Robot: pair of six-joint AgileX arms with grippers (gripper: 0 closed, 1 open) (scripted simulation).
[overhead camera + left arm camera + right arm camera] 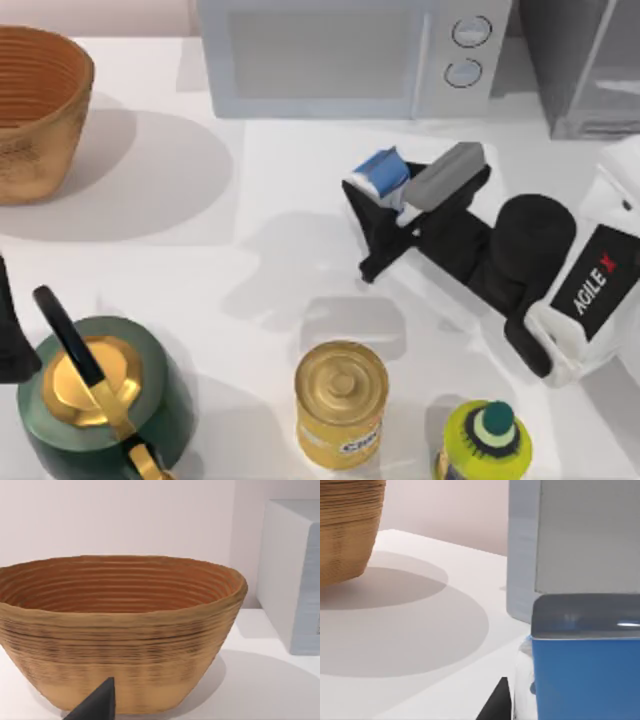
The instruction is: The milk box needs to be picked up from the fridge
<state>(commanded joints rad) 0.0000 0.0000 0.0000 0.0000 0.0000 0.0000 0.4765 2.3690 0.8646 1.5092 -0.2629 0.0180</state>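
Blue-and-white milk box (pixel 381 176) sits between the fingers of the right gripper (pixel 392 196), above the white table (pixel 200 260) in front of the microwave (pixel 350 55) and outside the fridge (pixel 585 60), which stands at the 1 o'clock corner. The two fingers bracket the carton closely and appear closed on it. From the wrist, the box lies toward 10 o'clock, along the finger axis. The left arm (pixel 10 330) is parked at 8 o'clock, well apart; its finger state cannot be told.
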